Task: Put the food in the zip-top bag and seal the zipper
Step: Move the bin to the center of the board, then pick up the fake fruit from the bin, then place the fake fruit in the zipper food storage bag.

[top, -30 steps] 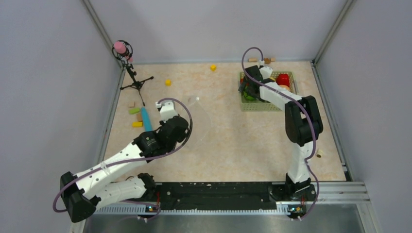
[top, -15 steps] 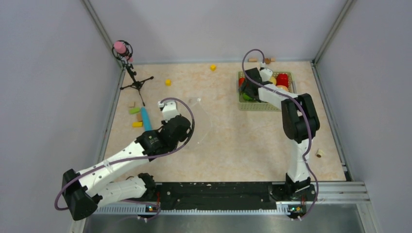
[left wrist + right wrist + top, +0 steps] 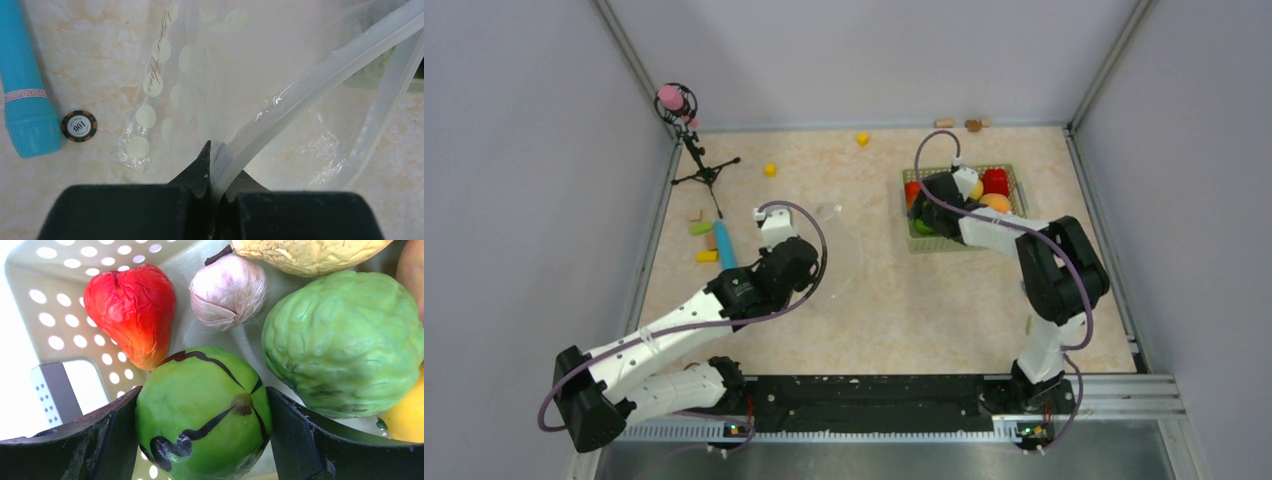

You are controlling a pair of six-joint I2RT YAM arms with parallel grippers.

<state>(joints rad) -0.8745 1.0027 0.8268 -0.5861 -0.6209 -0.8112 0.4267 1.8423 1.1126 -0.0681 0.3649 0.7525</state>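
On the pale marbled table (image 3: 924, 300) the two arms worked well apart, the left one over toward the middle and the right one reaching into the far right corner. The clear dotted bag (image 3: 210, 60) lay limp on the table beside the left arm. The left gripper (image 3: 212, 155) had its fingers pressed together on one lip of the bag's mouth, holding that lip raised while the other sagged away. The pale green basket (image 3: 921, 240) stood well to the right of the bag with all the food (image 3: 989, 190) in view inside it. A bumpy green fruit (image 3: 345, 340), a red fruit (image 3: 130, 310) and a garlic bulb (image 3: 227, 287) were crowded around the melon (image 3: 200, 390). The right gripper (image 3: 204, 430) had its fingers closed against both sides of that melon, down among the others. The likeliest trouble was the melon itself: round and smooth, it could squirt out of the flat fingers on the lift or on the carry across to the bag. Its neighbours lay so close that a lift might nudge them or tug the light basket along. The bag was the second worry, since with only one lip pinched the mouth might fold closed and the melon land on film, not in the opening. The zipper (image 3: 325, 65) ran slantwise out of the pinch and could slide free under any pull. A blue tube (image 3: 25, 85) and a poker chip (image 3: 79, 126) lay just beside the bag's corner.
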